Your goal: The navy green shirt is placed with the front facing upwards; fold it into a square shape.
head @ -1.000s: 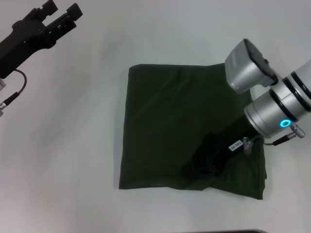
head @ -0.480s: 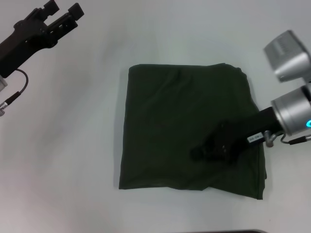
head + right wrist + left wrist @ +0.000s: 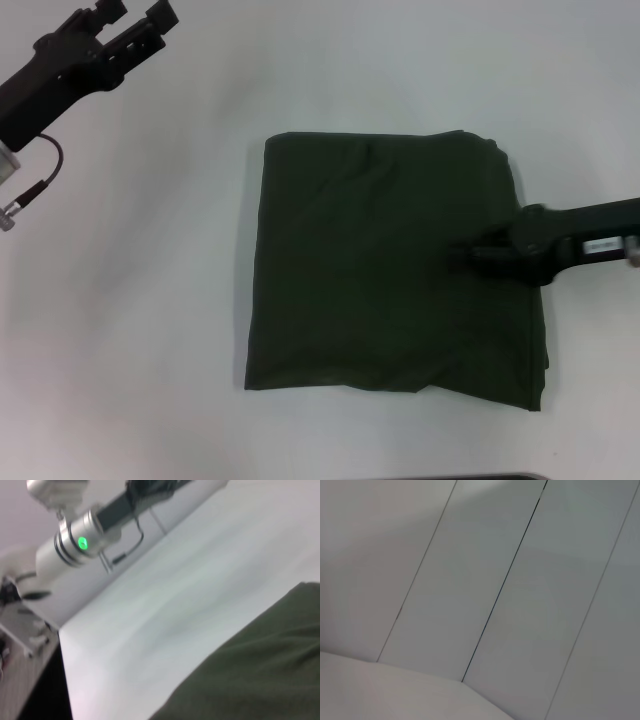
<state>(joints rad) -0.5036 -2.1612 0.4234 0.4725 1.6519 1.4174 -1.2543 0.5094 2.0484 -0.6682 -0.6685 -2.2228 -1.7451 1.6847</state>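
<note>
The navy green shirt (image 3: pixel 380 270) lies folded into a rough square on the white table (image 3: pixel 150 300), its plain dark side up, with no letters or collar showing. Its lower right corner (image 3: pixel 535 390) sticks out a little past the fold. My right gripper (image 3: pixel 468 253) reaches in from the right, over the shirt's right edge, dark against the dark cloth. The right wrist view shows part of the shirt (image 3: pixel 265 670) on the table. My left gripper (image 3: pixel 135 20) is raised at the far left, well away from the shirt, open and holding nothing.
A cable (image 3: pixel 30 190) hangs from the left arm at the left edge. In the right wrist view the left arm (image 3: pixel 80 537) with a green light shows farther off. The left wrist view shows only pale wall panels (image 3: pixel 485 595).
My right arm has pulled back from the shirt's lower middle toward its right edge, and its silver wrist has left the view. The left gripper shifted slightly sideways. The shirt has not moved.
</note>
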